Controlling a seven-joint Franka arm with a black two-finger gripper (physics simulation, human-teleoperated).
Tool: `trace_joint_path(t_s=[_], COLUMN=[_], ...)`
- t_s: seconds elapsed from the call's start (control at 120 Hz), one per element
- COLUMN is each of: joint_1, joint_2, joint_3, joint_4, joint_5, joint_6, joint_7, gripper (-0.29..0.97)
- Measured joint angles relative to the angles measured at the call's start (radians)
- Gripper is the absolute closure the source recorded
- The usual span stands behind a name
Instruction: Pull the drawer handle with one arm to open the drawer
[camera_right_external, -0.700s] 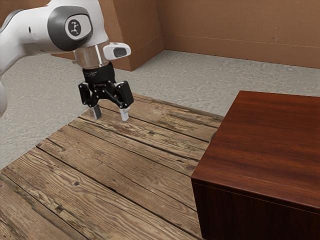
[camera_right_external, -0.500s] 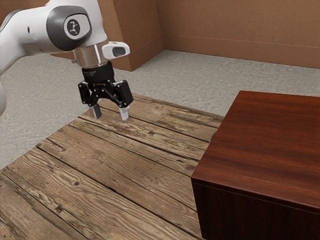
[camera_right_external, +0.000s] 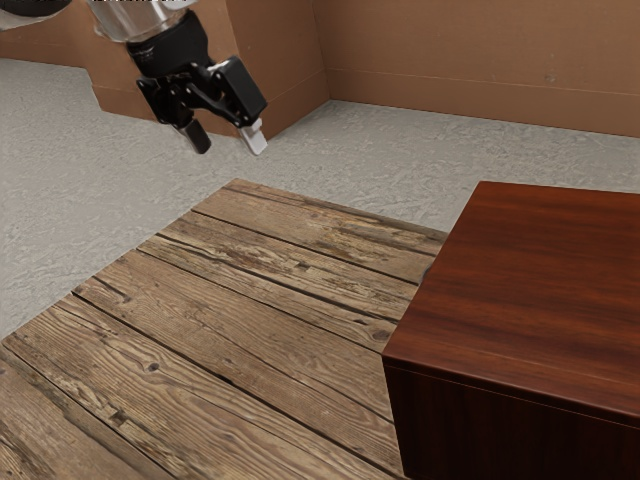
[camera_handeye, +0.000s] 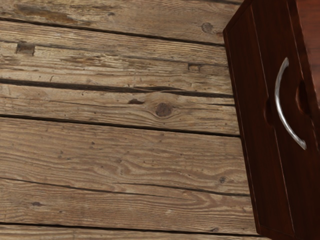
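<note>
A dark red-brown wooden cabinet (camera_right_external: 535, 300) stands on the plank table at the exterior view's right. Its drawer front (camera_handeye: 265, 125) carries a curved silver handle (camera_handeye: 285, 107), seen in the wrist view; the drawer looks flush with the cabinet body. My black gripper (camera_right_external: 227, 140) hangs high above the table's far corner at the exterior view's upper left, well away from the cabinet. Its fingers are spread apart with nothing between them, so it is open.
The weathered plank table (camera_right_external: 230, 330) stretches between the gripper and the cabinet. Grey carpet floor (camera_right_external: 90, 190) surrounds it, with brown walls (camera_right_external: 470, 50) behind.
My arm has risen sharply: the gripper went from just above the table's far edge to high at the upper left and tilted. The fingers stayed open. The cabinet has not moved.
</note>
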Motion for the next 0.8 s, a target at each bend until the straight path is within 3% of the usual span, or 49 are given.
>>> trace_joint_path(t_s=[0.392, 0.8], joint_1=[0.012, 0.012], joint_2=[0.188, 0.218], joint_3=[-0.010, -0.012], joint_4=[-0.050, -0.135], joint_5=[-0.006, -0.059], joint_6=[0.080, 0.210], joint_7=[-0.069, -0.142], gripper=[0.00, 0.00])
